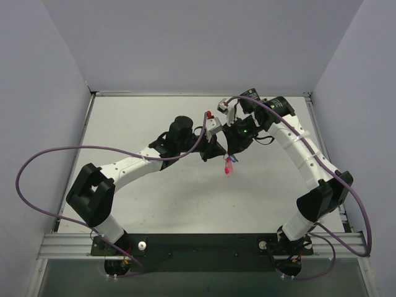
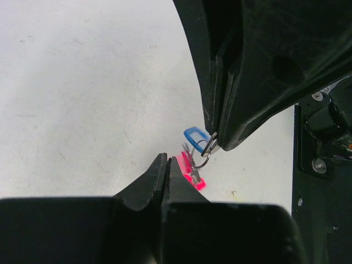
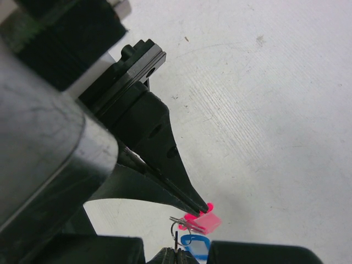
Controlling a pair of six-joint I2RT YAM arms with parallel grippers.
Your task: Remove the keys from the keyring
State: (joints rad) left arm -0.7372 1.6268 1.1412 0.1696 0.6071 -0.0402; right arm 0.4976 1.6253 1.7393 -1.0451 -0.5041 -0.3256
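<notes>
Black base plate (image 1: 198, 250), white table (image 1: 154, 204), keys (image 1: 229, 166) hanging above, lilac walls (image 1: 198, 37)

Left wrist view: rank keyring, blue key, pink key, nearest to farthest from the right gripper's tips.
1. keyring: pinched in the tips of the right gripper.
2. blue key: just left of those tips.
3. pink key: lower, beside the left gripper.

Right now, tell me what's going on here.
Both arms meet mid-table over a tiny bunch of keys. The right gripper is shut on the keyring, with the blue key and a pink key hanging from it. The left gripper is shut too, its tips right at the pink key. Whether it truly grips it is unclear. Neither key looks freed yet.
</notes>
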